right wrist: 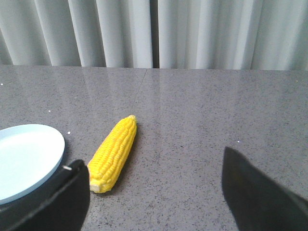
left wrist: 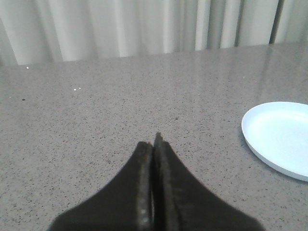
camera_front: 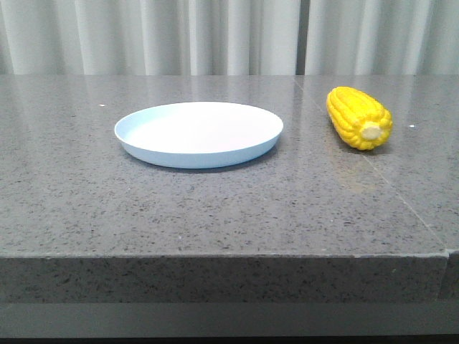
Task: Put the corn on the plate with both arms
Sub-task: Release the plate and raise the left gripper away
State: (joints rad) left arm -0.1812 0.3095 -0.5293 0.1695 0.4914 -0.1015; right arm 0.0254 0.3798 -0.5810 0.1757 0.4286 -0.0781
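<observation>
The yellow corn lies on the grey stone table, right of the pale blue-white plate, cream stub end toward the front. The plate holds nothing. Neither arm shows in the front view. In the right wrist view my right gripper is open and empty, its dark fingers wide apart; the corn lies just ahead by one finger, apart from it, with the plate beside it. In the left wrist view my left gripper is shut and empty above bare table, the plate's rim off to one side.
The grey speckled table has a front edge close to the camera and a seam running past the corn. Pale curtains hang behind the far edge.
</observation>
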